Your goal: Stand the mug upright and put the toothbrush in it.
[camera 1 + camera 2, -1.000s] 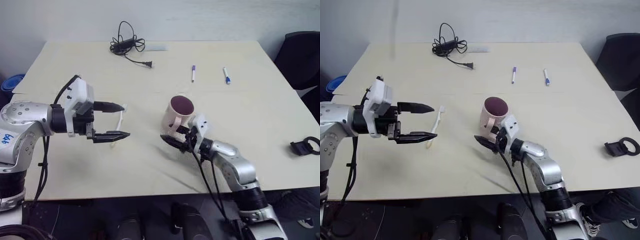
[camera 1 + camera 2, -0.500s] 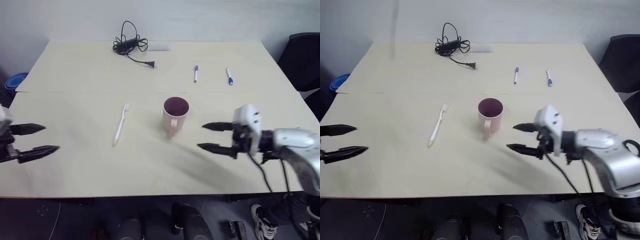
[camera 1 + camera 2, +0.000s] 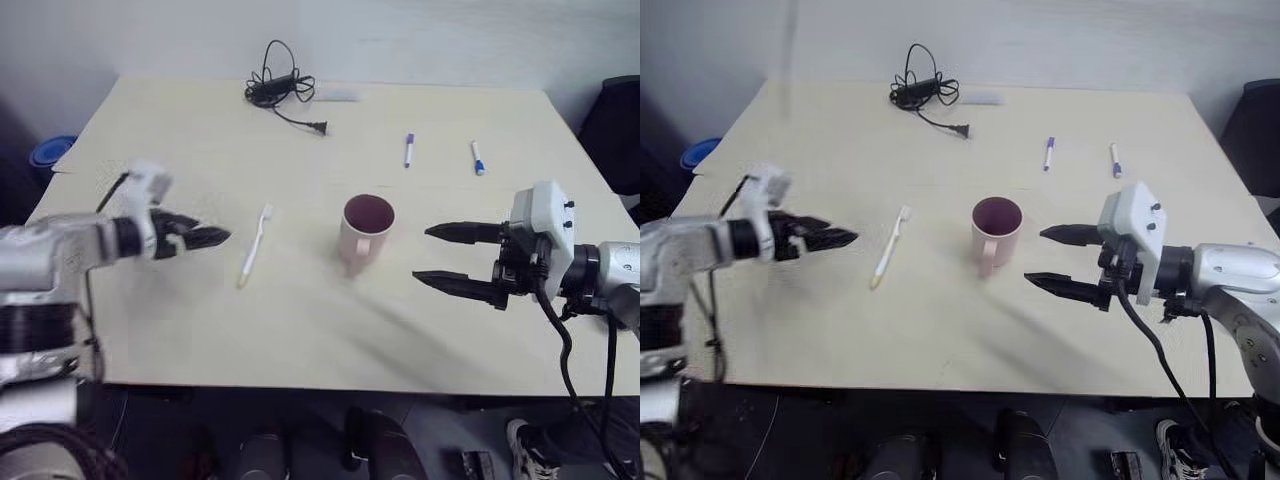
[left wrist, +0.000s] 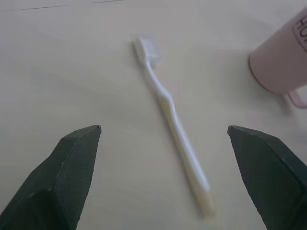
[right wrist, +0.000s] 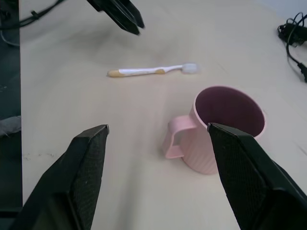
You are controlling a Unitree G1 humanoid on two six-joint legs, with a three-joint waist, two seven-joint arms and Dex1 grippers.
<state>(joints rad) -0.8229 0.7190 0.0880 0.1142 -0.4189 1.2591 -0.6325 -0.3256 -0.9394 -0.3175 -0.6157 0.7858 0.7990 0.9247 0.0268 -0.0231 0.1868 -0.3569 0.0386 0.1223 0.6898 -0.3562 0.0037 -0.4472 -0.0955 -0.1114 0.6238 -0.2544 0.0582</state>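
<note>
**Mug's up, brush still waiting**

Left claw [image 4: 163, 139] is spread wide and empty, with the toothbrush [image 4: 171, 122] flat on the worktop [image 3: 300, 330] just ahead. Right claw [image 3: 452, 258] also gapes empty, and the mug [image 3: 366, 228] stands upright just beyond its tips. Half done; grabbing and dropping the brush in remains.

The left arm is showing silver-grey rounded metal segments joined by black rings, with a thin black cable looping off its wrist. Its left gripper [image 3: 215, 238] is ending in two black tapering fingers behind a white boxy wrist block. The right arm is wearing the same silver shell, and black cables are hanging from its forearm. Its right gripper [image 3: 428, 252] is carrying two long black pointed fingers [image 5: 86, 167] with a fine textured surface, mounted on a white housing dotted with small dark screws.
</note>
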